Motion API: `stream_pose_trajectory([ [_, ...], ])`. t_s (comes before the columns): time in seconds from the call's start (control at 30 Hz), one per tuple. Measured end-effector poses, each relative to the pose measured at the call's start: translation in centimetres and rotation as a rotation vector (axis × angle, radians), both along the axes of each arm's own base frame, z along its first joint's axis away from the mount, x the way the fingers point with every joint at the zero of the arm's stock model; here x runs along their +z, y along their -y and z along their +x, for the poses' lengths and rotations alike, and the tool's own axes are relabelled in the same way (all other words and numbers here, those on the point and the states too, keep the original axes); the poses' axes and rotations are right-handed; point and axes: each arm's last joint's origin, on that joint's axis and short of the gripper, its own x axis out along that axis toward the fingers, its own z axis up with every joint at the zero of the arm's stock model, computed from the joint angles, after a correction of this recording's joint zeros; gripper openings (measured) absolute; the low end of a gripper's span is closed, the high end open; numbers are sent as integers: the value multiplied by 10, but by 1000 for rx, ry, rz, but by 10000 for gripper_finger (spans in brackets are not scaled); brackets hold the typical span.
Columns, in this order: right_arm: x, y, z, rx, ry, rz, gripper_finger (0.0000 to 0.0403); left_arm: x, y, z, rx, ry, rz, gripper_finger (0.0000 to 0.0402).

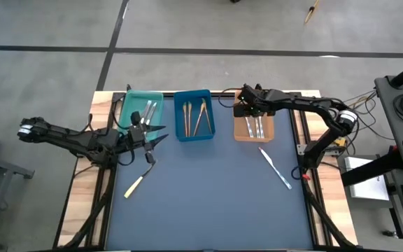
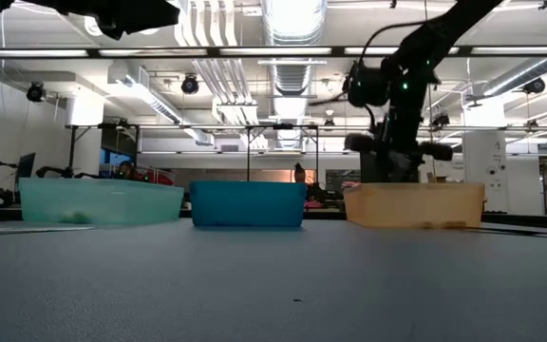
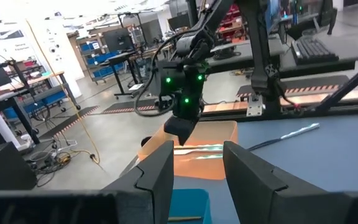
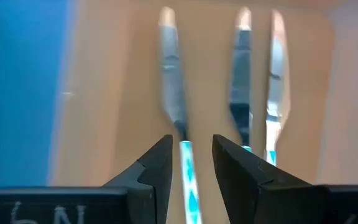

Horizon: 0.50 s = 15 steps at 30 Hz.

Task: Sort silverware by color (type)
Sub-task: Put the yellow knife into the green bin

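Note:
My right gripper (image 1: 246,106) hangs open over the orange tray (image 1: 267,134), fingers pointing down. In the right wrist view (image 4: 190,163) its fingers stand on either side of the blue handle of one silver piece (image 4: 174,102), apparently without touching it. That piece lies in the tray beside two more (image 4: 241,93). My left gripper (image 1: 152,134) is open and empty, raised near the teal tray (image 1: 133,99). On the mat lie a blue-handled silver piece (image 1: 275,168) and a cream-handled piece (image 1: 134,185).
The teal tray holds pale pieces (image 1: 149,112). The blue tray (image 1: 193,136) holds tan wooden pieces (image 1: 201,117). The three trays stand in a row along the far edge of the dark mat (image 1: 208,203). The low view shows them side by side, the orange one (image 2: 414,204) at the right.

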Motion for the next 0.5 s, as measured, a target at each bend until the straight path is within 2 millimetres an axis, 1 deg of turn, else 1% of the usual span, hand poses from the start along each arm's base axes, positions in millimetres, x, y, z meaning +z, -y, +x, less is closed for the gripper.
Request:
stream_pose_trajectory([
  [0.13, 19, -11, 10, 122, 18, -77, 97, 8, 0, 0, 0, 45, -60, 121],
  [0.27, 37, -33, 19, 234, 12, -197, 89, 10, 0, 1, 0, 83, -153, 121],
  [0.33, 45, -47, 23, 306, 16, -253, 85, 6, 1, 3, -3, 76, -207, 121],
  [0.5, 60, -85, 31, 501, 23, -356, 77, -9, 6, 11, 1, 16, -358, 121],
])
